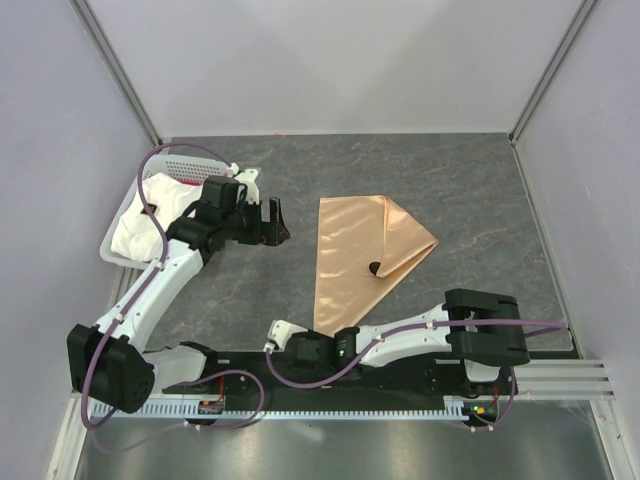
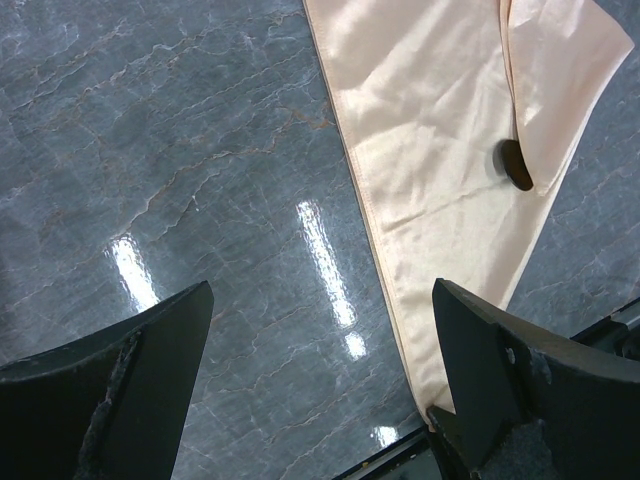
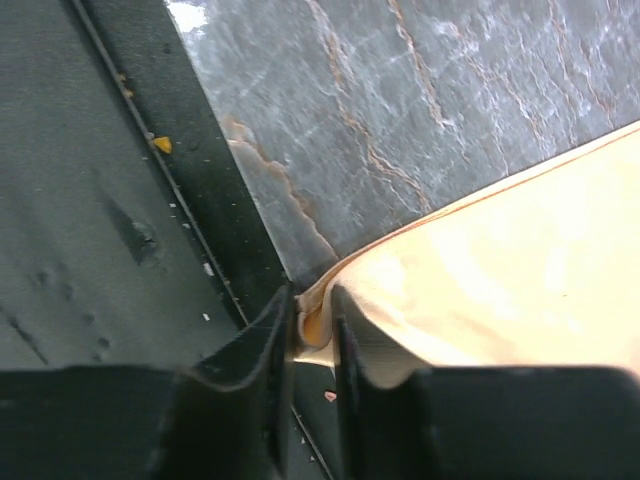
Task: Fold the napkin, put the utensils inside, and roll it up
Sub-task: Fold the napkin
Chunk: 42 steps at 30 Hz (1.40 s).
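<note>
The thin, shiny peach-tan cloth napkin (image 1: 350,255) lay folded on the grey table (image 1: 470,190), the small black spoon (image 1: 375,268) peeking from under its flap. Our right gripper (image 3: 312,315) was closing on the napkin's near corner. Our left gripper (image 2: 320,292) hung beside the napkin, fingers spread wide, holding nothing. We think rolling was starting; next, that corner had to curl over the spoon

Satiny cloth napkin (image 1: 350,262), glossy marbled table (image 1: 470,180)
</note>
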{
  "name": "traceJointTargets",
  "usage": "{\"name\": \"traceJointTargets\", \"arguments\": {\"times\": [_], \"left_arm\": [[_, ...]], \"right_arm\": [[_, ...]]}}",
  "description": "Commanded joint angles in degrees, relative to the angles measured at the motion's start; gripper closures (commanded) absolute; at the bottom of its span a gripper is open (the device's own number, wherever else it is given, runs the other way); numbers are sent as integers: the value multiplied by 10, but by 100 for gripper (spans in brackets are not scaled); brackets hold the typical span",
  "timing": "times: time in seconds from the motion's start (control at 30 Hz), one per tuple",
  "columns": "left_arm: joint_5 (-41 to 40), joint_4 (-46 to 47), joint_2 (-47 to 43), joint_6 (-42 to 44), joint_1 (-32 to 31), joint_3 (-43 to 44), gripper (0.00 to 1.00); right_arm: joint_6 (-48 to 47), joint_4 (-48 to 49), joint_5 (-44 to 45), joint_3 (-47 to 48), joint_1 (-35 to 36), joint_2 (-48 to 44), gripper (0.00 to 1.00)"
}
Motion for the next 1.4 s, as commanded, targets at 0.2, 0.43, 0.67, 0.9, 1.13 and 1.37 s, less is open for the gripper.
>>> {"name": "traceJointTargets", "arguments": {"times": [0.2,0.43,0.67,0.9,1.13,1.37], "left_arm": [[19,18,4,-16,-1,-1,2],[19,18,6,-16,-1,-1,2],[18,18,6,-16,-1,-1,2],[22,19,7,-16,-1,-1,2],[33,28,19,-22,-1,-5,2],[95,64,39,-93,-2,-36,3]], "right_arm": [[25,5,1,17,-6,-31,100],[64,4,-19,14,-65,-71,100],[108,28,-43,-9,-141,-125,100],[155,28,-72,-26,-203,-172,100],[128,21,-155,-34,-213,-194,100],[135,37,-197,-69,-212,-175,100]]}}
